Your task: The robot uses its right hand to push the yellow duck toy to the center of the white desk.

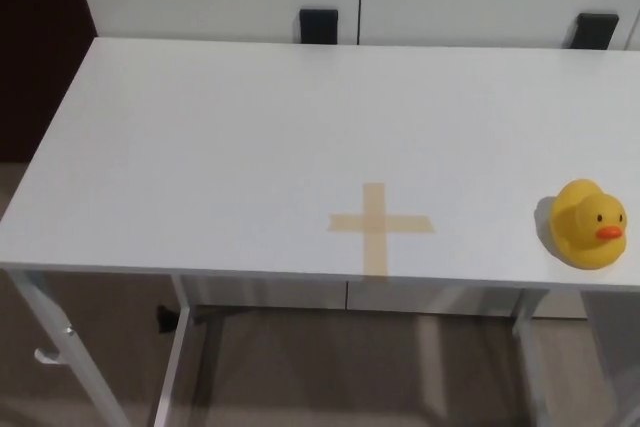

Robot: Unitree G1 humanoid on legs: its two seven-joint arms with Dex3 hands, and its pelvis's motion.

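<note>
Near the right front corner of the white desk (pixel 200 147) sits the yellow duck toy (pixel 589 224), upright, its orange beak turned toward the front edge. A tape cross (pixel 380 225) lies well to the duck's left, apparently marking the centre, though that is my guess. Neither hand shows, so their fingers cannot be judged. Being on the robot's right, the duck suits the right hand, pushing leftward toward the cross.

No readable text or numbers — only a tape cross (pixel 380 224) on the white desk (pixel 200 147).
</note>
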